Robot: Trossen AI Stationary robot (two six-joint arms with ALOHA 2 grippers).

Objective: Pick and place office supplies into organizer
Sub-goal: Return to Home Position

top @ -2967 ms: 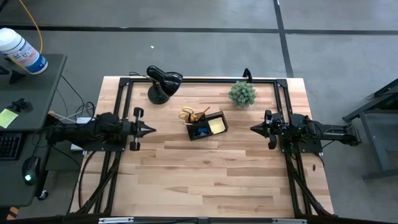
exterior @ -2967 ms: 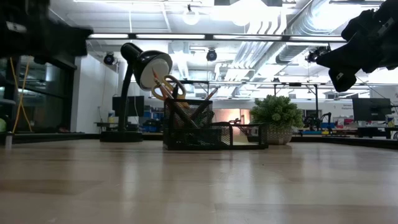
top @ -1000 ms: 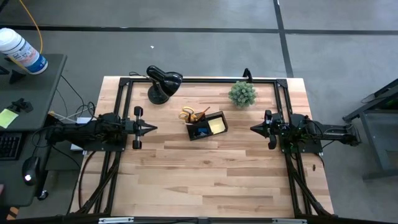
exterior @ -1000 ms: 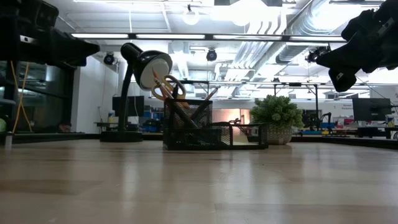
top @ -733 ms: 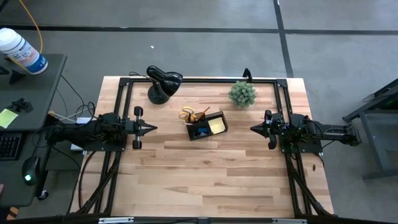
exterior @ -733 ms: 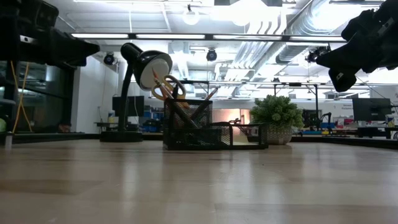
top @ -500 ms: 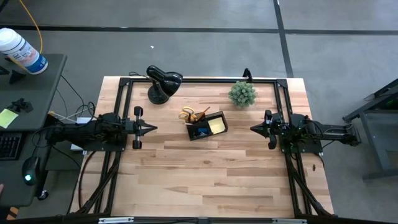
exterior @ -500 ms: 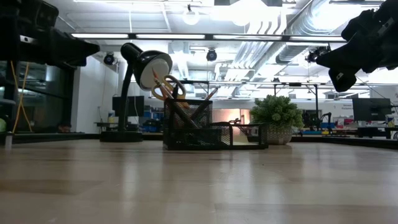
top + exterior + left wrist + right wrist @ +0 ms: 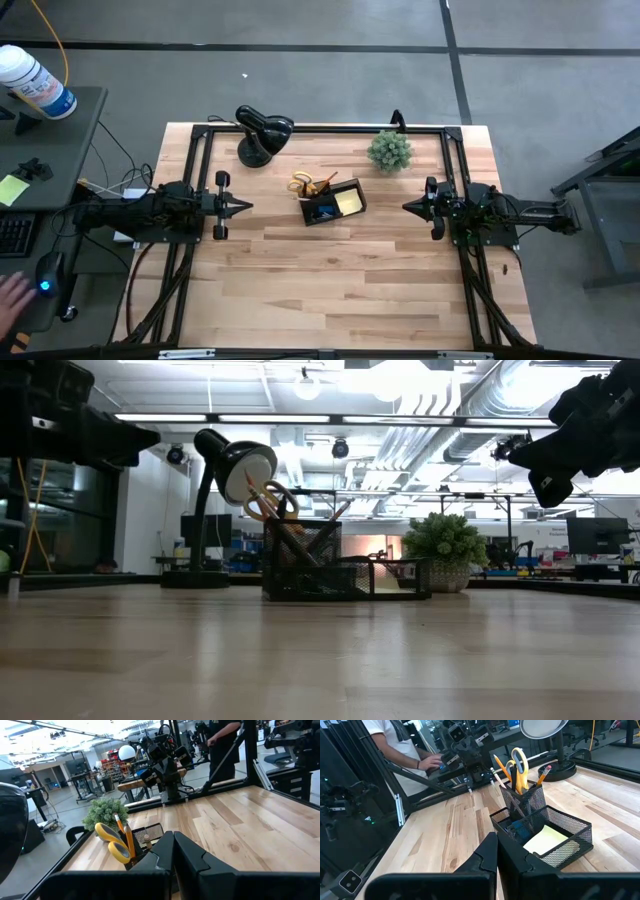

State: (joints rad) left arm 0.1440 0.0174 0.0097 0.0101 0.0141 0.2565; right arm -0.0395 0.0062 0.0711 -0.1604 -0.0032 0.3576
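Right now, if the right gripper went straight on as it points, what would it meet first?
Probably the organizer, in line with the right gripper seen from above; the low view shows it raised, so it might pass over.

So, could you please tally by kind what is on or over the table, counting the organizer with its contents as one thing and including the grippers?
Black desk lamp: 1
Small green potted plant: 1
Black mesh organizer: 1
Grippers, both shut, at the table's sides: 2 (left gripper, right gripper)
Total: 5
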